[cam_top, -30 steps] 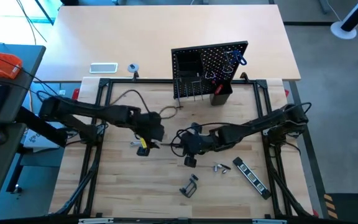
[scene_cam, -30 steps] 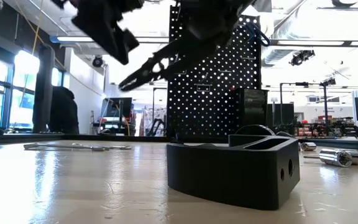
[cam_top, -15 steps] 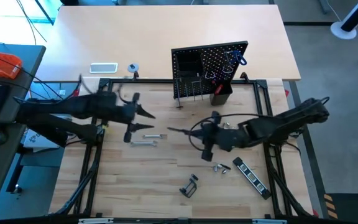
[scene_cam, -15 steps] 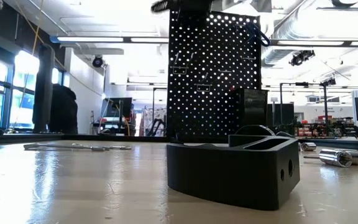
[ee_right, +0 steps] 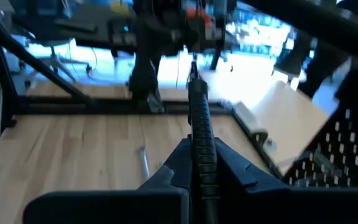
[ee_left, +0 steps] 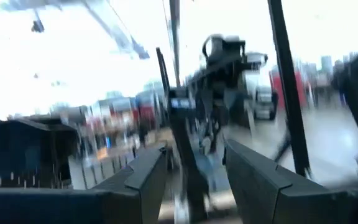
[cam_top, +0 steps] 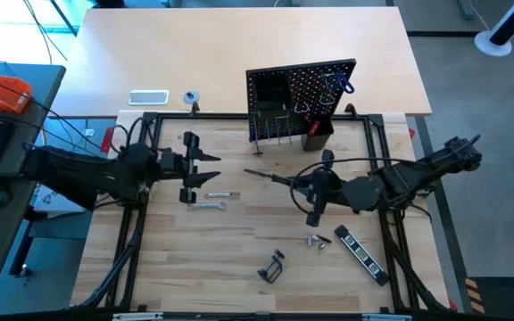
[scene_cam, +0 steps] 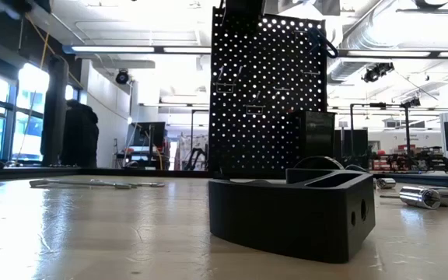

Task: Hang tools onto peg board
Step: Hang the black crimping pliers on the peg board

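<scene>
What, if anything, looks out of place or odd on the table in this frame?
Nothing looks spilled or damaged. Loose tools lie scattered flat: wrenches, a clamp, a striped bar. The right gripper is shut on a black screwdriver, short of the peg board.

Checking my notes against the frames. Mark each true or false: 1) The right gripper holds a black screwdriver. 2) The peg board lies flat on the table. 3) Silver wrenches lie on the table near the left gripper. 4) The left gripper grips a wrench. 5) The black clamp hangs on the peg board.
1) True: right gripper is shut on the black screwdriver.
2) False: peg board stands upright.
3) True: silver wrenches, left gripper.
4) False: it holds nothing.
5) False: black clamp lies on the table.
</scene>
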Robot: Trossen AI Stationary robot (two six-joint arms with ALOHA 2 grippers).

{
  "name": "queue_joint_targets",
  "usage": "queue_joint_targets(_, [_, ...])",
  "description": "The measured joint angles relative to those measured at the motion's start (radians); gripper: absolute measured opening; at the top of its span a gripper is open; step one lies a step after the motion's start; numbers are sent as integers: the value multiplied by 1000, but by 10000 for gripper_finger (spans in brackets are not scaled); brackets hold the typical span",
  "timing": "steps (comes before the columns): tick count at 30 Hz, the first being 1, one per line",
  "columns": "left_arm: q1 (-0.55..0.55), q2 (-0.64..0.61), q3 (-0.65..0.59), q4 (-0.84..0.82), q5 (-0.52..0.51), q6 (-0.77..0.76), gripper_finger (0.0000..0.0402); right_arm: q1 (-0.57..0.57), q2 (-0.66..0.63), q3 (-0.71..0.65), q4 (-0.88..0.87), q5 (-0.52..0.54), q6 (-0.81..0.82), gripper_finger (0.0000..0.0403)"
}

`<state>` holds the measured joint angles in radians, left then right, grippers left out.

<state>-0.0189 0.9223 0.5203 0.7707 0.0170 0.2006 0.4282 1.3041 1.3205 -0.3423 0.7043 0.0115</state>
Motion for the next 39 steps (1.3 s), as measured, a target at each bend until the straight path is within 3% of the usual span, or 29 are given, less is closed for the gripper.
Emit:
queue_joint_targets(5, [0, 176, -99, 546, -27, -13, 154, -3, 3, 0, 148, -28, -139, 23])
queue_joint_targets(9, [0, 332, -89, 796, -29, -15, 154, -3, 3, 0, 270, -72, -239, 22])
queue_joint_targets(16, [-5, 496, 66, 797, 49, -15, 154, -24, 44, 0, 434, -164, -349, 22])
queue_joint_targets(33, [-9, 581, 262, 794, 73, -32, 154, -65, 112, 0, 706, -386, -518, 22])
queue_joint_targets(39, [-11, 616, 317, 789, 169, -85, 154, -89, 137, 0, 783, -452, -548, 22])
